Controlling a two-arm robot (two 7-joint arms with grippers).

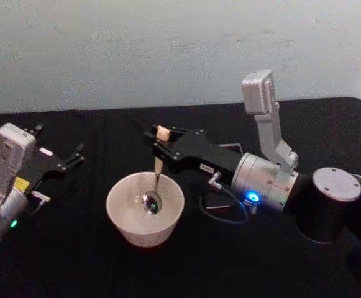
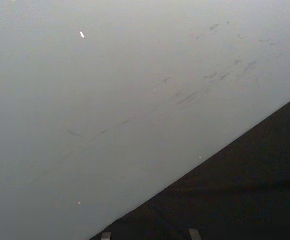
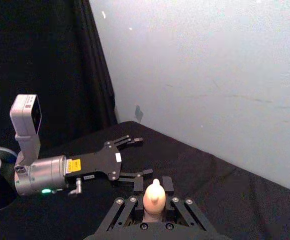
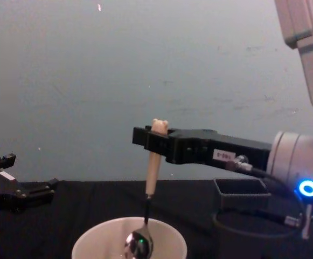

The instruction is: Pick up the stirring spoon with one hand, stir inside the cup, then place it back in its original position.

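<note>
The cream-white cup [image 1: 137,228] stands at the table's front centre. The stirring spoon [image 1: 158,167] hangs nearly upright over it, its metal bowl down inside the cup [image 4: 169,237]. My right gripper [image 1: 162,144] is shut on the spoon's beige handle just under the bear-head knob [image 3: 154,194], above the cup's far rim. The chest view shows the spoon [image 4: 152,172] leaning slightly, held by the right gripper [image 4: 155,143]. The dark grey square holder [image 4: 241,190] stands empty to the right of the cup, under the right arm. My left gripper [image 1: 59,141] hangs open at the far left.
A black cloth covers the table [image 1: 68,261], with a pale wall right behind it. A black cable [image 1: 227,214] loops from the right arm, right of the cup. The left gripper [image 3: 137,157] hangs above the cloth, well apart from the cup.
</note>
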